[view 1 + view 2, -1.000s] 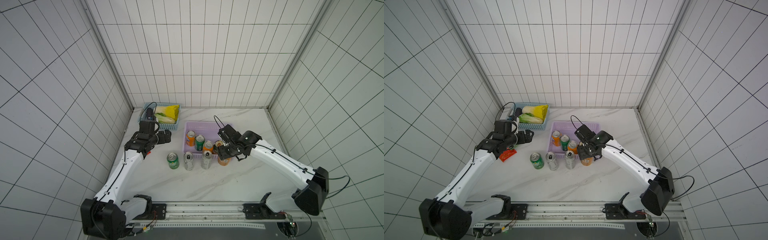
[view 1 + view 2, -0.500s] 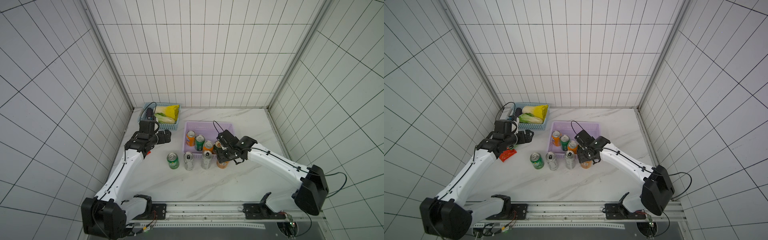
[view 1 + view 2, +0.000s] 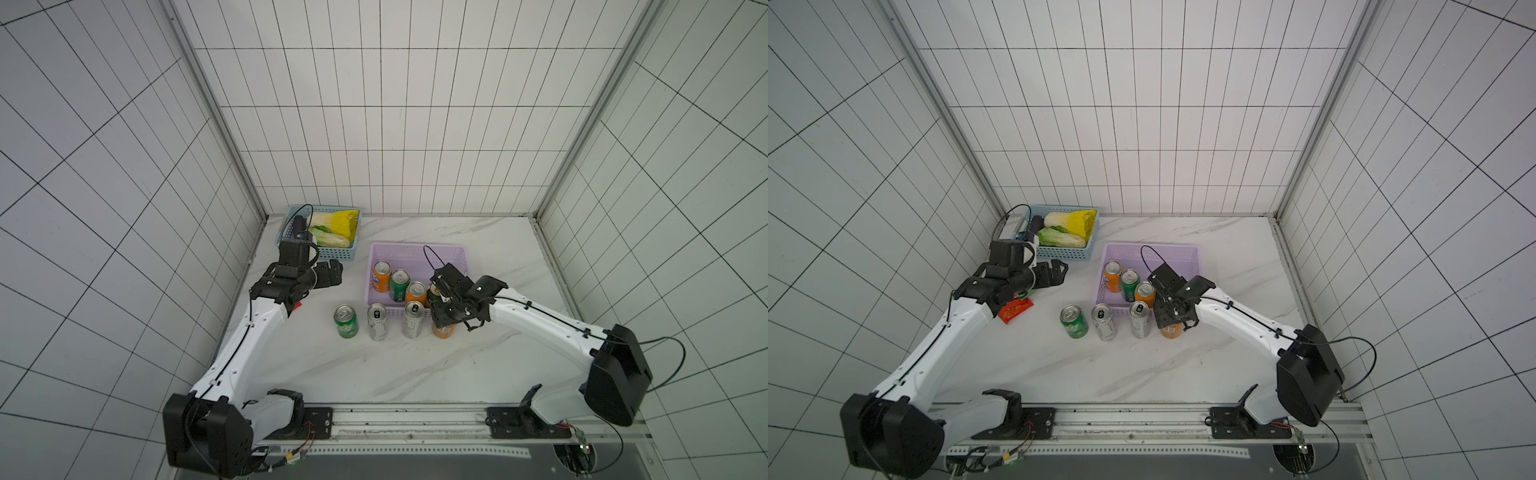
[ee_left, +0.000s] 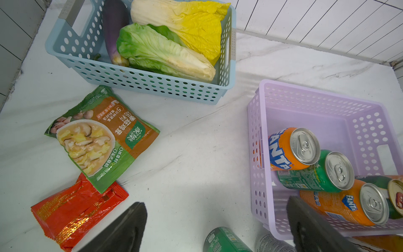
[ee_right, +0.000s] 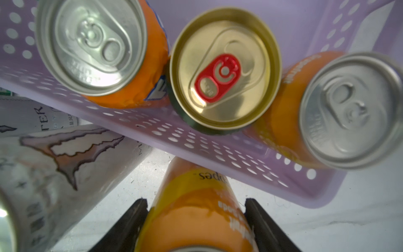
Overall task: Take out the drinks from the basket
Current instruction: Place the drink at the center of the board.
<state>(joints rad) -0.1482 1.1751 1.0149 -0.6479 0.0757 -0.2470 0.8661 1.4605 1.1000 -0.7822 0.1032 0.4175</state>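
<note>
Clamping an orange can point(image 5: 194, 209) just outside the basket point(image 3: 415, 254), by its near wall, your right gripper point(image 3: 444, 322) has it pinched; your left gripper point(image 4: 214, 206) hangs spread wide, holding nothing. More cans point(image 3: 400, 284) stand inside the basket.

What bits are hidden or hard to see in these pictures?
Gripped orange can: top hidden by the right gripper in both top views, cut off by the right wrist view's edge.
Gold-topped can: mostly behind that gripper in a top view.
Green soup packet: mostly under the left arm in both top views.
</note>
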